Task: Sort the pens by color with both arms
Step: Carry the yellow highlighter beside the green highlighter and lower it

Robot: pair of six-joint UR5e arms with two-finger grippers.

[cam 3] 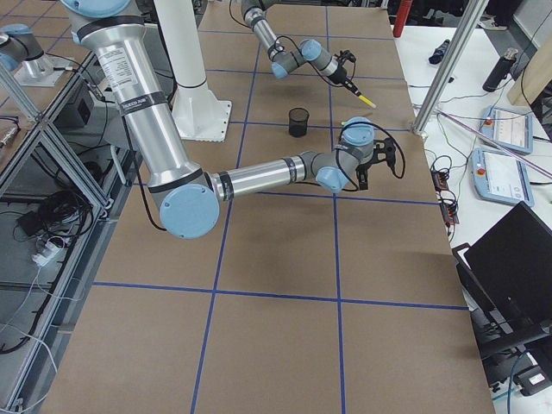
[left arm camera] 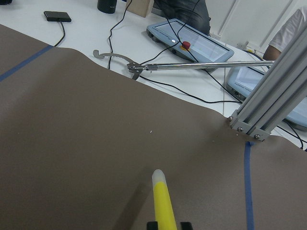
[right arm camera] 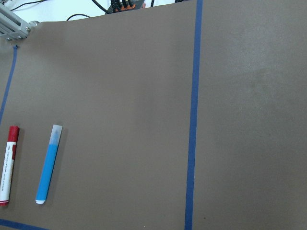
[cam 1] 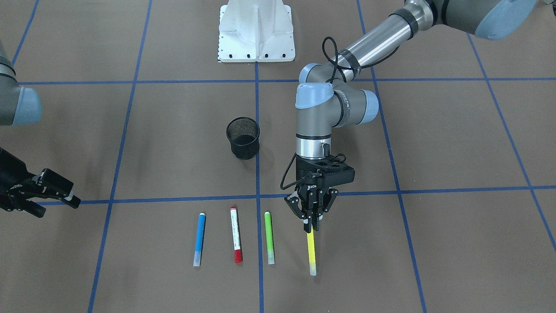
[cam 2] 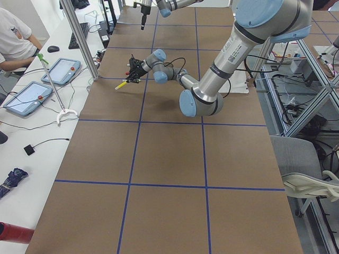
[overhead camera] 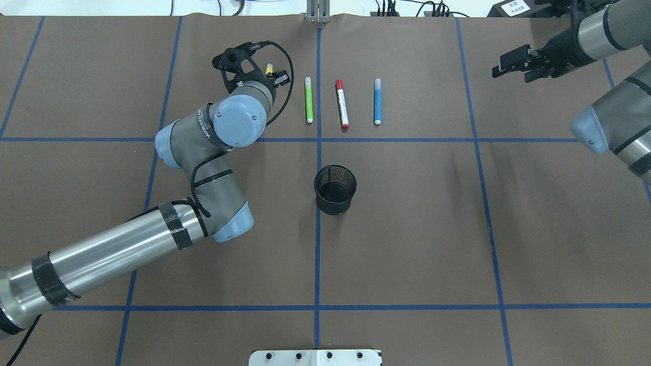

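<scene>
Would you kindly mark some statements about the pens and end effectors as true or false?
1. The left end effector grips the yellow pen. True.
2. The green pen stands in the mesh cup. False: it lies on the table.
3. The red-capped pen lies between the blue pen and the green pen. True.
4. The right end effector is shut on the blue pen. False: it is open, apart from the pens.

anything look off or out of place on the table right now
Nothing is spilled or damaged. The one odd item is the yellow pen, gripped at one end by the left pincer and slightly askew to the row. The blue pen, red-capped pen and green pen lie parallel. The mesh cup stands upright.
</scene>
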